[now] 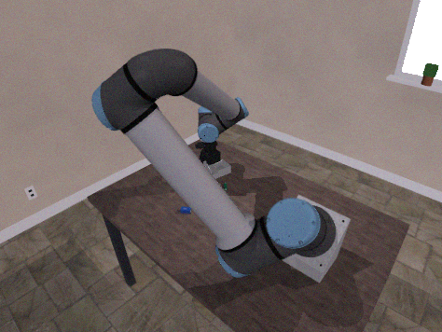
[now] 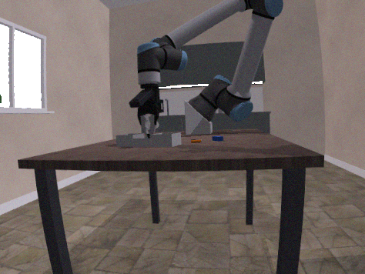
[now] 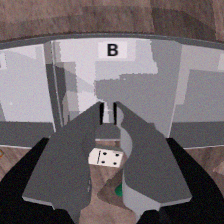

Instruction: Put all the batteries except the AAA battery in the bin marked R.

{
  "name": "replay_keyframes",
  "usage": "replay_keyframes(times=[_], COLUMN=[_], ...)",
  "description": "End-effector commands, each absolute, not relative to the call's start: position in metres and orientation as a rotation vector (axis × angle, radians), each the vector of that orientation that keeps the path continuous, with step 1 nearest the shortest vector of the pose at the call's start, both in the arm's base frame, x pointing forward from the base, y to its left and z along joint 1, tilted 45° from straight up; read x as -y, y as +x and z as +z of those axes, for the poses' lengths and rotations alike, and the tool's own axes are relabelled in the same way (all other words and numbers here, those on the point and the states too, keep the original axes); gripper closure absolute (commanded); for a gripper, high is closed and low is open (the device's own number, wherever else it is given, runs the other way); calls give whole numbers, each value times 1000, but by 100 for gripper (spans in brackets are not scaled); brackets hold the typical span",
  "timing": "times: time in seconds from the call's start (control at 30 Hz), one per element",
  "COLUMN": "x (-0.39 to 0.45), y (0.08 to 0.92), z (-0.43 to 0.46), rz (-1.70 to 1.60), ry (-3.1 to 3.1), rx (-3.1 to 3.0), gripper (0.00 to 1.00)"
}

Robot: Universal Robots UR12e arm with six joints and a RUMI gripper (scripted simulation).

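Behind jaws, bin B [image 3: 112,70] side walls hidden; neighbour labels cropped.

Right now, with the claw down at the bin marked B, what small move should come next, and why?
Probably lift the claw straight up. Its fingers look shut on nothing, low at bin B, not the one marked R. A small orange cylinder, perhaps a battery, lies on the table apart from the bins, so the claw needs height before going there.
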State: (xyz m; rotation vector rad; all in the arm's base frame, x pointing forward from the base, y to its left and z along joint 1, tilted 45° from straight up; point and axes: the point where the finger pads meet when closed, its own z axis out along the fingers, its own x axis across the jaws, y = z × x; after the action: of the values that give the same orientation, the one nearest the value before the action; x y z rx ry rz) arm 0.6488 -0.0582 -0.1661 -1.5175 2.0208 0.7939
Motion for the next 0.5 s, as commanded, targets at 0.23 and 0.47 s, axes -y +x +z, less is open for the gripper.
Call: replay_keyframes(times=[0.23, 0.47], x=[59, 61], y=[649, 649], z=[-166, -164], rz=[792, 792], ry=[-1517, -1517], rx=[-2021, -2021], gripper=[96, 96])
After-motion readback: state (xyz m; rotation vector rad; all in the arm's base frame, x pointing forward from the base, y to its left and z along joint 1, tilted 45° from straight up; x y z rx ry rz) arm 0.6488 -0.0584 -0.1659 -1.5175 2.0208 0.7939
